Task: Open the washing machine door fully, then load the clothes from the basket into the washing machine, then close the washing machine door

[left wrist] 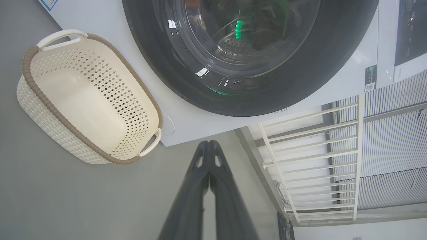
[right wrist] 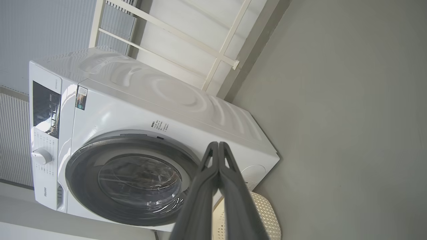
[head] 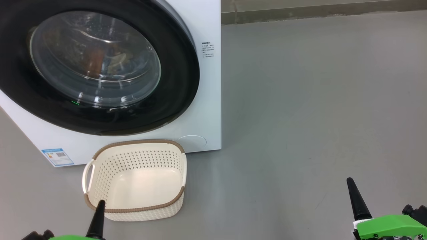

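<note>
Currently the door sits shut against the washer. Through its glass, clothes lie in the drum, with orange and cream cloth discernible and the rest blurred by reflections. The basket stands upright and empty on the floor, just in front of the washer and below the door. The left gripper is fully closed on nothing, low beside the basket's near rim. The right gripper is likewise closed and empty, well apart over bare floor.
</note>
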Tool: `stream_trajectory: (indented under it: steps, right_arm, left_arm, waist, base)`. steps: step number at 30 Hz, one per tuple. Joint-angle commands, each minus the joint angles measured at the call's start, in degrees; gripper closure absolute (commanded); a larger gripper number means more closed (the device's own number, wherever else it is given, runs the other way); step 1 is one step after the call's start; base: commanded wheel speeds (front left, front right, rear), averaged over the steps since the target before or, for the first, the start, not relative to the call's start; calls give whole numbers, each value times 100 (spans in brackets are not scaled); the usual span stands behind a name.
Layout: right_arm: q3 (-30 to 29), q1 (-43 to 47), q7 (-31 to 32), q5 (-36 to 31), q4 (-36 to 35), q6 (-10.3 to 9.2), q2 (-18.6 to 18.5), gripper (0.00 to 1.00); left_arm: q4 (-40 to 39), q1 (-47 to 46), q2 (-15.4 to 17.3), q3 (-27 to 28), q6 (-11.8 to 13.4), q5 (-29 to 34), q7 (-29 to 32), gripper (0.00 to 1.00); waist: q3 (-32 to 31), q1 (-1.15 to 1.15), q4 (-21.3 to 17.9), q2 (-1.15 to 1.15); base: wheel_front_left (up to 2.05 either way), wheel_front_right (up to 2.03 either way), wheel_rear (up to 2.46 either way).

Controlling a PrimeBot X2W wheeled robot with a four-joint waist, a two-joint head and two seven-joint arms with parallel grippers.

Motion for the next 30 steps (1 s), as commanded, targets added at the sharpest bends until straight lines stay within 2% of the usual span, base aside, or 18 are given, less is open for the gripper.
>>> stream_trajectory:
  steps: [1,30]
  right_arm:
    - [83,-251,56,179,-168,-22,-60,100]
    - [79,-347,546,2113,-184,-31,-69,100]
  left_arm:
    - [-170,-264,64,175,-12,-137,51,100]
    - [-198,-449,34,500,-15,-1651,543,100]
  waist:
    - [2,-1,-1,0]
    - [75,-1,-33,0]
  base:
    - [0,0,0]
    - [0,0,0]
